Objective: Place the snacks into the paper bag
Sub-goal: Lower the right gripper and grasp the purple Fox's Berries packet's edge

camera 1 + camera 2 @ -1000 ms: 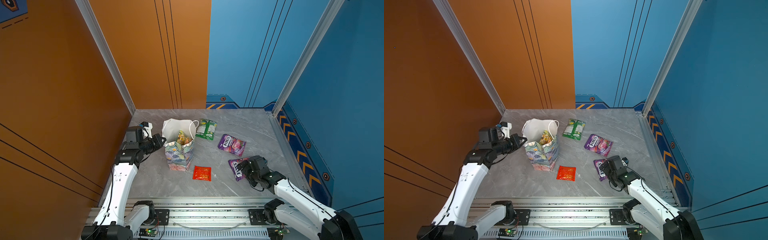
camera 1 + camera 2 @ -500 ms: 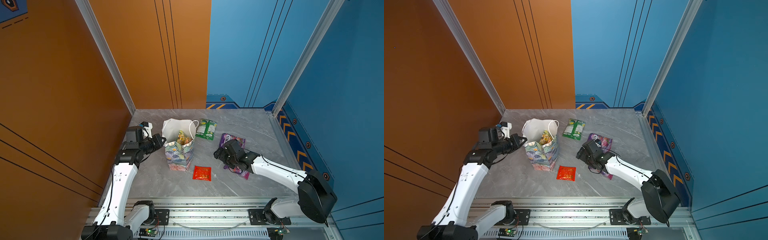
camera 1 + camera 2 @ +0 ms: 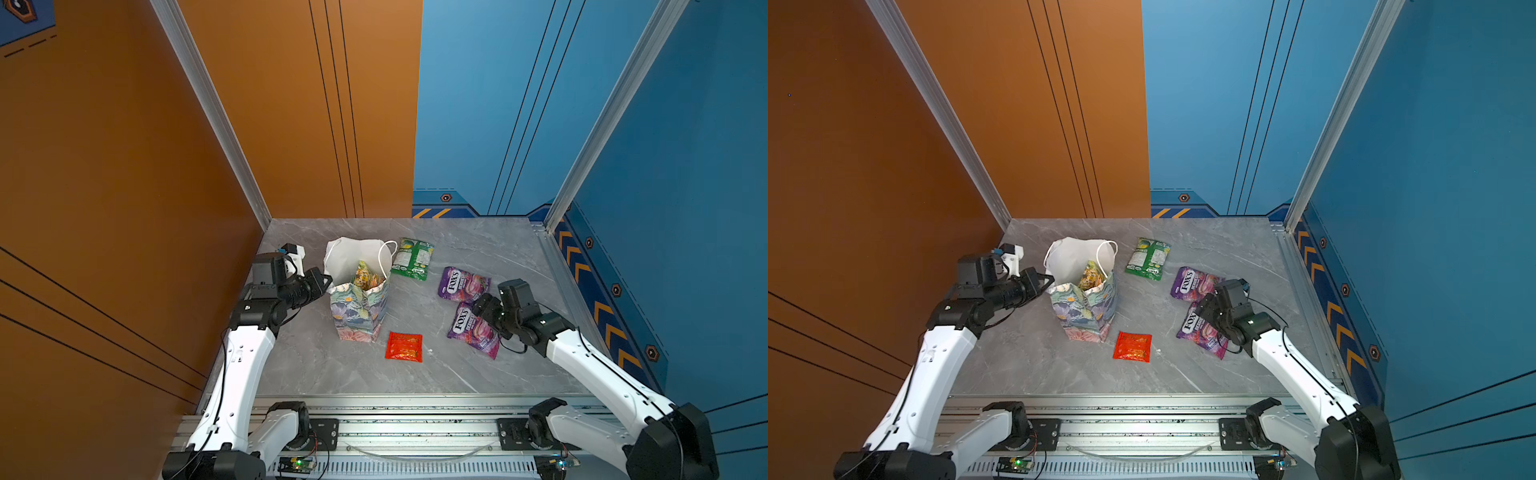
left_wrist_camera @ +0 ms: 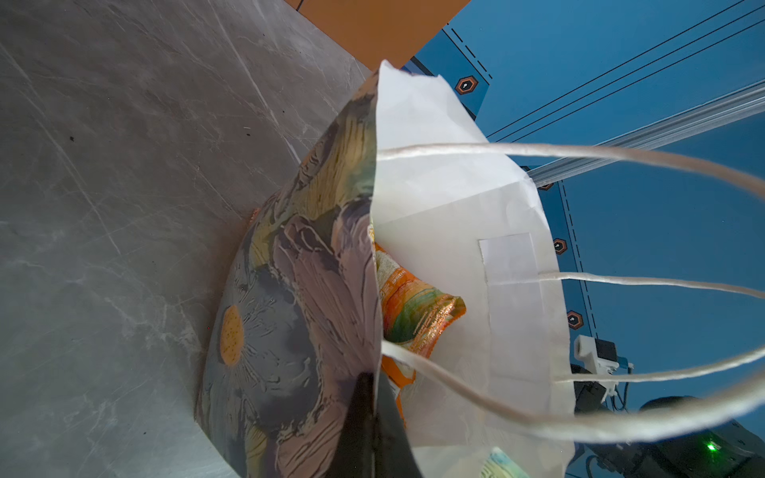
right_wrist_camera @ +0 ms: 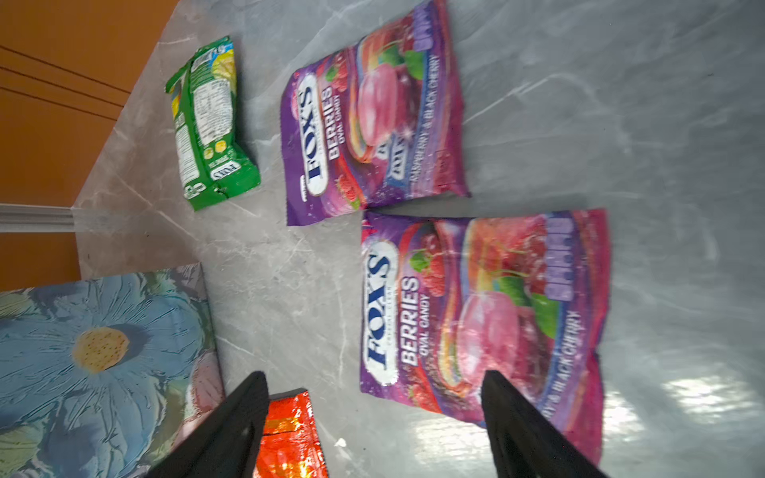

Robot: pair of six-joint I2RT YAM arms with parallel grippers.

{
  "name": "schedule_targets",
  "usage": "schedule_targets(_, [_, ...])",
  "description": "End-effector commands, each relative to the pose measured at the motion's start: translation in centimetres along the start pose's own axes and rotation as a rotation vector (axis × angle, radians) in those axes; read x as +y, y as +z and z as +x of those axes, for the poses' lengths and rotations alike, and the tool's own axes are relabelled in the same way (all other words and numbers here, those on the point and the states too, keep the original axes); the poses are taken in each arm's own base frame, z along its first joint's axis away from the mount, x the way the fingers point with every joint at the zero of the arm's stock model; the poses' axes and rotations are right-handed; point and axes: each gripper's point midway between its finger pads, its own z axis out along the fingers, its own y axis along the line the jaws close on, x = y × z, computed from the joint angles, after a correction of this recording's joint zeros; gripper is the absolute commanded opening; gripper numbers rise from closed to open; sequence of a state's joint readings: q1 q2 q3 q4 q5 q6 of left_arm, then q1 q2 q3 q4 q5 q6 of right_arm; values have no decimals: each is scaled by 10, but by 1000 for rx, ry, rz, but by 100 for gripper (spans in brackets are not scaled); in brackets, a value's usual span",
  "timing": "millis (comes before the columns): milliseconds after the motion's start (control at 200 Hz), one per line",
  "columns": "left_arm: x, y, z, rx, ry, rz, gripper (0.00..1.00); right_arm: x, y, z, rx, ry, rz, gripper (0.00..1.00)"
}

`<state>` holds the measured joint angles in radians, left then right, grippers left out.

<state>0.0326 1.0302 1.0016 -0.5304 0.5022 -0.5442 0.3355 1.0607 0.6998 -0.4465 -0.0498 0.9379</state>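
Observation:
The floral paper bag point(image 3: 359, 307) point(image 3: 1086, 307) stands upright at the left, with orange and yellow snacks point(image 4: 414, 314) inside. My left gripper point(image 4: 374, 380) point(image 3: 326, 280) is shut on the bag's near rim. Flat on the table lie a green packet point(image 3: 412, 258) point(image 5: 207, 124), two purple FOX'S packets point(image 3: 463, 284) point(image 3: 471, 334) and a small red packet point(image 3: 404, 346). My right gripper point(image 5: 374, 374) point(image 3: 482, 305) is open and empty, just above the table. It hangs between the two purple packets, over the nearer one's far corner point(image 5: 476, 310).
Orange wall panels point(image 3: 166, 166) close the left and back, blue panels point(image 3: 665, 208) the right. A metal rail point(image 3: 395, 424) runs along the table's front edge. The bag's white cord handles point(image 4: 579, 285) loop across the left wrist view.
My right gripper swung left toward the table's middle, then came back right to the purple packets, its jaws a little narrower. The left gripper and the bag have not moved.

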Motion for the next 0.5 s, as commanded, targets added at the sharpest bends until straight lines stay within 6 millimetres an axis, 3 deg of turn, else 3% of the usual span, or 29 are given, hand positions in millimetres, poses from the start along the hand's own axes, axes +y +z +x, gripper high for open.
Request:
schedule_targets(0, [2,1,3,13,-8,1,0,-37,3,20,99,7,67,82])
schedule_targets(165, [0,0,2,8,-7,4,0,-61,14,27,136,57,83,83])
schedule_targets(495, [-1,0,3,11,-11,6,0,-84,27,43,180,117,77,81])
